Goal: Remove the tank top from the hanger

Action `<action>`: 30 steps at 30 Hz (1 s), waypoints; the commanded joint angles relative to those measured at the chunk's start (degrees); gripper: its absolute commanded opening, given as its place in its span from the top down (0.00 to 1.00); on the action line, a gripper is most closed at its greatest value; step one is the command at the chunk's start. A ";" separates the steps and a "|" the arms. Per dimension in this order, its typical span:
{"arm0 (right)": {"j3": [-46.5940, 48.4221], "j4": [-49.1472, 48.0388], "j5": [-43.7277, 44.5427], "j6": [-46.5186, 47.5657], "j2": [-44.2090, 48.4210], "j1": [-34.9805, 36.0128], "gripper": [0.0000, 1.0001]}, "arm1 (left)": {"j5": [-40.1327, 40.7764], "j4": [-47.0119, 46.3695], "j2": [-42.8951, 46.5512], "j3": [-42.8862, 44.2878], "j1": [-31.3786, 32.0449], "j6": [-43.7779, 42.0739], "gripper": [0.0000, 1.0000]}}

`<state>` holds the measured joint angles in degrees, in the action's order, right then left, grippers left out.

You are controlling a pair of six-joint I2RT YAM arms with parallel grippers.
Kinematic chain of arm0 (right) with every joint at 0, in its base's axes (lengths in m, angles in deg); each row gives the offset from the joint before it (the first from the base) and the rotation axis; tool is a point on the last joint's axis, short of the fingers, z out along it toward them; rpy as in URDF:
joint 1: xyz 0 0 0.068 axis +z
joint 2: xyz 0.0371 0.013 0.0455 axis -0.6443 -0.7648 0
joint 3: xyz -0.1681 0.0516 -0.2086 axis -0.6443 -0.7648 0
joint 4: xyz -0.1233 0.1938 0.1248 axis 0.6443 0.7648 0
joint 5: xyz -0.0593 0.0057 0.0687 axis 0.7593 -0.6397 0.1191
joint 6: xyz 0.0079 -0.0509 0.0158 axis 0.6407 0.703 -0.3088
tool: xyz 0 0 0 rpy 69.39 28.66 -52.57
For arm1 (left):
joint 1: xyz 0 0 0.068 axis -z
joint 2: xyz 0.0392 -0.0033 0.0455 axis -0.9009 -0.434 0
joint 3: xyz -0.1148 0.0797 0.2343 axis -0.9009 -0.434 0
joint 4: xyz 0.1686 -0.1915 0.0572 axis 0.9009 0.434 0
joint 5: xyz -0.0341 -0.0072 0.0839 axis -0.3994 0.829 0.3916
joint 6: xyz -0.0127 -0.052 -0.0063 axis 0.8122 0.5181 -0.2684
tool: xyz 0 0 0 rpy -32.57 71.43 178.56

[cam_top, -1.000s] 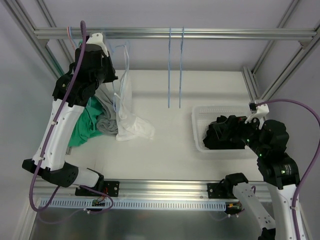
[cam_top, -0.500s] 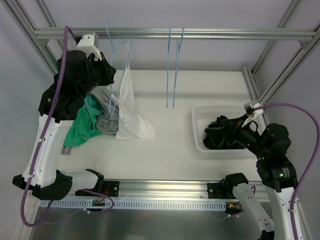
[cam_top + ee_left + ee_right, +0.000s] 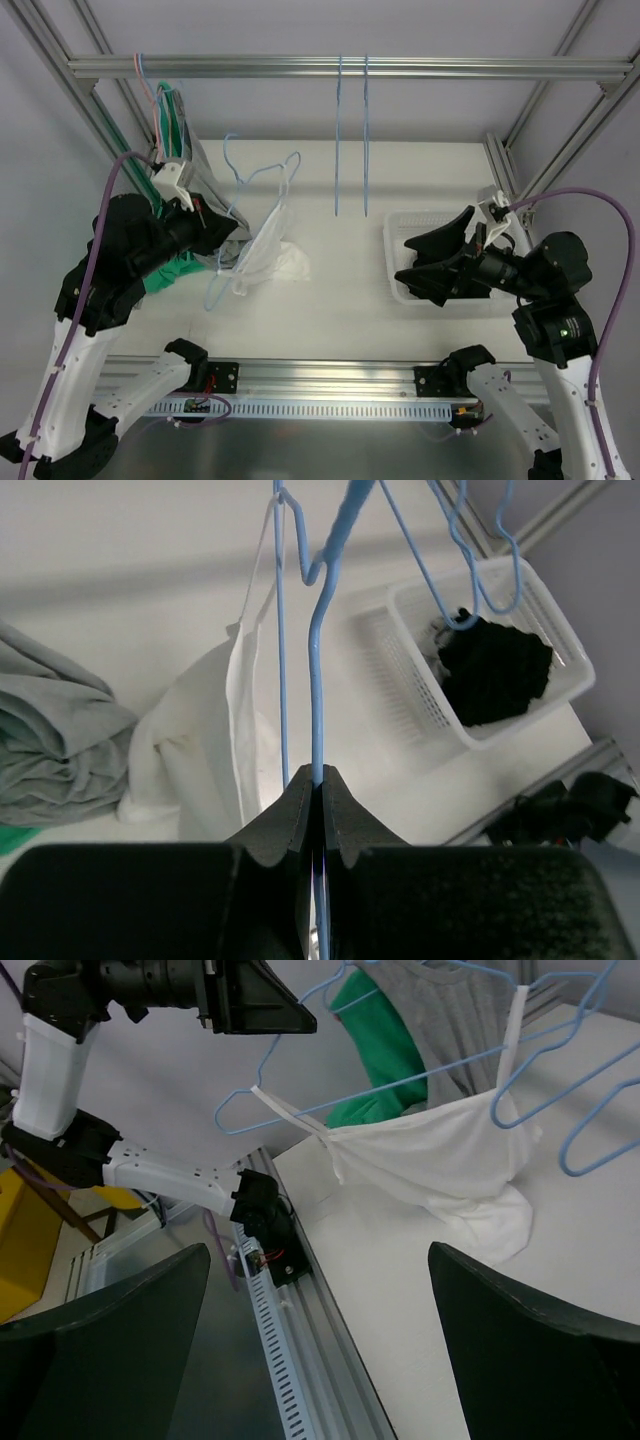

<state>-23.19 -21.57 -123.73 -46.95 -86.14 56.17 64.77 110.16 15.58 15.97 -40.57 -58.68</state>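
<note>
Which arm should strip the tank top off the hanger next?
Right. The left fingers are shut on the hanger, holding it up, so that arm is busy. The right fingers are open, empty and face the tank top.

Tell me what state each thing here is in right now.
Left gripper, jaws shut on the blue hanger.
Right gripper, jaws open, empty.
Blue hanger, off the rail, tilted.
White tank top, hanging from that hanger.
White basket, holding black clothing.
Spare hangers, hanging bare on the rail.

No readable text, label, brand or number (in any view)
</note>
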 commanded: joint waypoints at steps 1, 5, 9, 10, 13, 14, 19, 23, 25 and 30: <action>1.83 -2.97 -0.19 -0.90 -1.83 6.24 0.04 | -12.60 -1.96 4.78 -5.54 0.47 0.35 1.00; 1.48 2.21 11.40 5.76 -5.96 16.79 0.10 | -20.72 -1.87 8.83 -13.10 0.55 0.79 1.00; -5.09 2.92 27.37 8.95 -7.64 26.56 0.14 | -23.36 -1.61 12.43 -21.10 0.47 1.14 1.00; -7.72 -0.21 30.38 8.86 -7.38 28.92 0.15 | -24.15 -1.70 12.70 -21.98 0.55 1.05 1.00; -18.89 -10.13 38.57 4.83 -6.93 32.79 0.21 | -29.33 -1.61 12.53 -24.88 0.55 0.87 1.00; -20.91 -12.44 40.50 4.03 -7.46 33.86 0.23 | -30.04 -1.70 12.44 -25.93 0.64 0.70 1.00; -26.90 -20.43 56.07 3.15 -16.05 38.00 0.33 | -34.96 -1.79 12.79 -28.05 0.64 -1.06 1.00; -26.48 -24.68 56.07 3.85 -20.99 38.61 0.38 | -37.43 -1.70 13.49 -28.76 0.64 -1.41 1.00; -25.25 -25.11 56.51 4.37 -23.27 39.23 0.40 | -37.34 -1.61 13.67 -28.76 0.82 -1.41 1.00; -24.10 -26.87 57.74 4.47 -25.74 39.76 0.48 | -37.34 -1.79 13.50 -27.71 0.82 -0.89 1.00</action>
<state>-50.57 -42.58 -69.51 -42.77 -110.84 95.51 30.08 110.01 28.83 -12.86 -40.22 -59.27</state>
